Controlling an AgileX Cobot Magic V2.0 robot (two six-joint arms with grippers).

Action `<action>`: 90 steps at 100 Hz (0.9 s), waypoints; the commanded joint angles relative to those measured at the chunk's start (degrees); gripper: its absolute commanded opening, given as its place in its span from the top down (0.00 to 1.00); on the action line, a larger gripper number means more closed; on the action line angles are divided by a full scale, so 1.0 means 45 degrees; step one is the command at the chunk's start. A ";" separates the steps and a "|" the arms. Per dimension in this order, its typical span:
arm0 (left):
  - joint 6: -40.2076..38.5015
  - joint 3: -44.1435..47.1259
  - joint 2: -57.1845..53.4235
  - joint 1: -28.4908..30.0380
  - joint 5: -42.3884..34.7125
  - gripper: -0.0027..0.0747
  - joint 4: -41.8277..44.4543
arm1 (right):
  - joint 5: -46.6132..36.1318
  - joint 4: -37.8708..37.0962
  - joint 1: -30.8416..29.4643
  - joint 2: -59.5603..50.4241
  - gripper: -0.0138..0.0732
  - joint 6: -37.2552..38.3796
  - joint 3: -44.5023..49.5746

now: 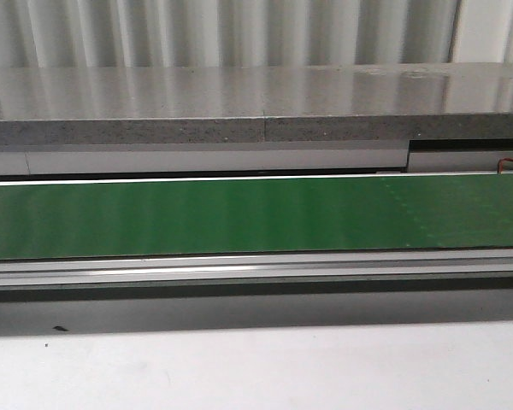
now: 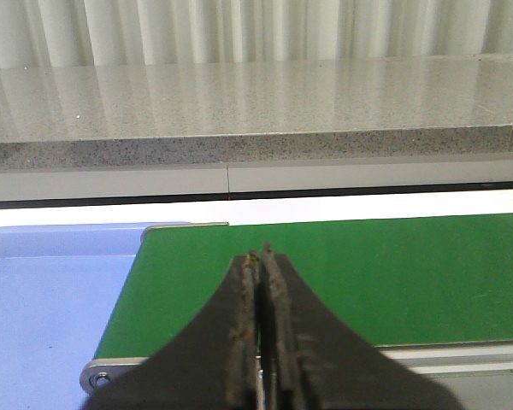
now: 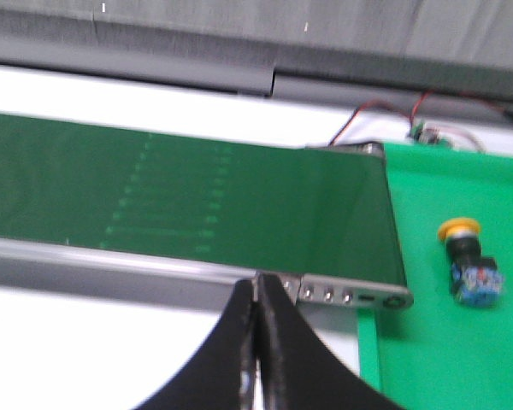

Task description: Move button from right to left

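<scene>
The button (image 3: 468, 260), with a yellow cap, dark body and blue contact block, lies on its side in a bright green tray (image 3: 445, 350) beyond the conveyor's end, in the right wrist view only. My right gripper (image 3: 257, 279) is shut and empty over the conveyor's near rail, well apart from the button. My left gripper (image 2: 261, 254) is shut and empty over the other end of the green belt (image 2: 368, 273). The front view shows neither gripper and no button.
The green conveyor belt (image 1: 256, 213) spans the front view with metal rails (image 1: 256, 269). A blue tray (image 2: 43, 316) sits past the belt's end by my left gripper. A grey stone ledge (image 1: 239, 107) runs behind. Red wires and a small board (image 3: 419, 128) lie behind the green tray.
</scene>
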 commanded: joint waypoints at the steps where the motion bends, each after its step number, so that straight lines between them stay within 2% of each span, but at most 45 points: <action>1: -0.0030 0.0485 -0.0398 0.0012 -0.0966 0.99 -0.0019 | 0.0261 0.0066 0.0053 0.1299 0.88 -0.0044 -0.1329; 25: -0.0030 0.0485 -0.0398 0.0012 -0.0966 0.99 -0.0019 | 0.1463 0.1207 0.0053 0.3642 0.88 -0.0044 -0.2891; 44: -0.0030 0.0485 -0.0398 0.0012 -0.0966 0.99 -0.0019 | 0.1935 0.1110 0.0053 0.5404 0.85 -0.0044 -0.3522; 54: -0.0030 0.0485 -0.0398 0.0012 -0.0966 0.99 -0.0019 | 0.2381 0.0941 0.0053 0.6419 0.72 -0.0044 -0.3785; 66: -0.0030 0.0485 -0.0398 0.0012 -0.0966 0.99 -0.0019 | 0.2852 0.0941 0.0053 0.7620 0.39 -0.0044 -0.4159; 73: -0.0030 0.0485 -0.0398 0.0012 -0.0966 0.99 -0.0019 | 0.3000 0.0941 0.0053 0.8254 0.27 -0.0044 -0.4432; 78: -0.0030 0.0485 -0.0398 0.0012 -0.0966 0.99 -0.0019 | 0.3208 0.0941 0.0053 0.8670 0.24 -0.0044 -0.4729; 90: -0.0030 0.0485 -0.0398 0.0012 -0.0966 0.99 -0.0019 | 0.3591 0.0914 0.0006 0.9604 0.24 -0.0044 -0.5503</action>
